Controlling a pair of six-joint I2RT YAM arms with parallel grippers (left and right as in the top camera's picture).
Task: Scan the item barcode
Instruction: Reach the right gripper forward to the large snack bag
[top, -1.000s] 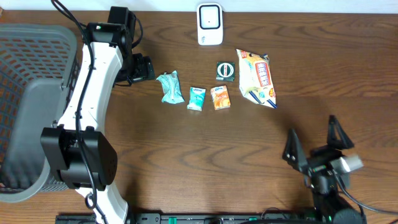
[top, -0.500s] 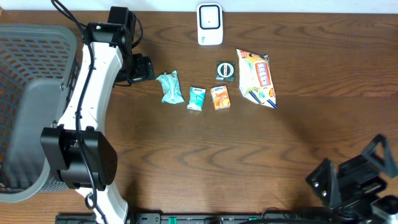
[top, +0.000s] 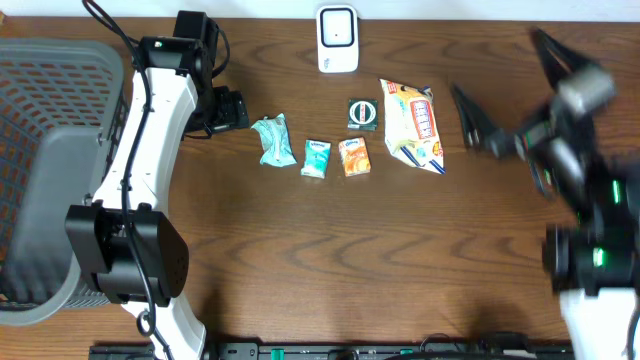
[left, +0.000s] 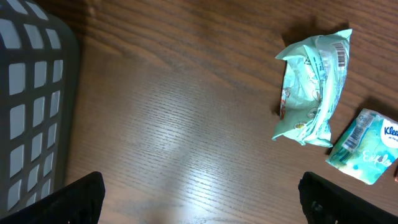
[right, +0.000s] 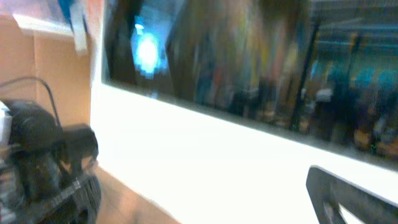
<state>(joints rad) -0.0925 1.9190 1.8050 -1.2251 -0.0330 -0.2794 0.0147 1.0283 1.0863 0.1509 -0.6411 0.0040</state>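
**Overhead view, read left to right.** I am looking at a grey mesh basket (top: 40, 120) sitting at the left edge of the table (top: 330, 260). Beside it the white left arm (top: 150, 140) is reaching up the table. The left gripper (left: 199, 208) is hovering over bare wood just left of the row of goods. In the left wrist view its two dark fingertips (left: 78, 199) are standing at the bottom corners of the frame, spread wide, with nothing between them.

**Goods for scanning.** These are lying flat in a loose row across the middle of the table, none of them held.
- First is a teal crumpled packet (top: 271, 140); its barcode is showing at its upper right in the left wrist view.
- Just beside it is a small tissue pack (top: 316, 158).
- Next is an orange packet (top: 353, 157).
- Above that is a dark green packet (top: 362, 114) bearing a white ring.
- Last is a larger yellow-and-white snack bag (top: 413, 124).

The white scanner (top: 338, 39) is standing at the far edge, above the row and apart from it.

**Right side.** The right gripper (top: 497, 65) is appearing blurred just right of the snack bag, its fingers splayed wide and empty. The right wrist view is too smeared for me to read
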